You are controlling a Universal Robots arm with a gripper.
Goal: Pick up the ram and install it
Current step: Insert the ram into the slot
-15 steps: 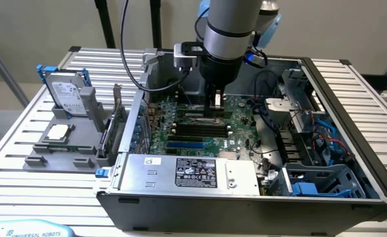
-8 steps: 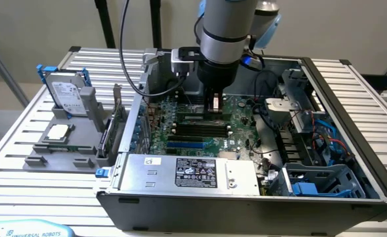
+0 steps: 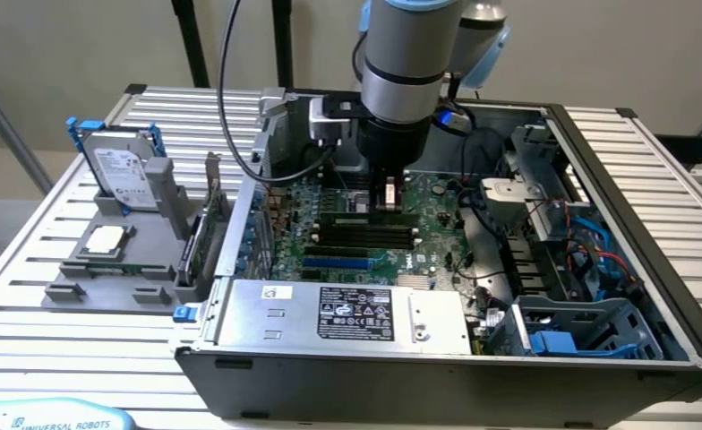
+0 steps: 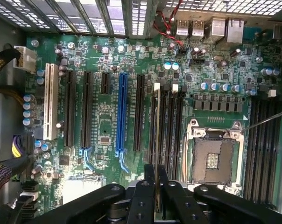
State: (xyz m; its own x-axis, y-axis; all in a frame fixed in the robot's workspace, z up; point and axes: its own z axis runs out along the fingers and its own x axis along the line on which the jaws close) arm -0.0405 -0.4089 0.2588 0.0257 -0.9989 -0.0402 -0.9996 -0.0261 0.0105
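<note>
While the black two-fingered gripper (image 4: 156, 186) hangs low inside the open dark-grey computer case (image 3: 447, 372), its fingers are closed narrowly on the ram (image 4: 156, 140), a long thin green circuit-board stick seen edge-on in the wrist view. That stick stands upright over the row of black memory slots (image 4: 171, 126) beside the empty silver processor socket (image 4: 211, 156) on the green motherboard (image 4: 103, 116). Whether its lower edge is seated in a slot appears uncertain.

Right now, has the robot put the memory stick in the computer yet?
Nearly. The pick-up is done: the gripper holds the ram edge-on between its fingers, down over the black memory slots beside the empty processor socket. Whether it is pressed fully in cannot be told; letting go is left.
</note>
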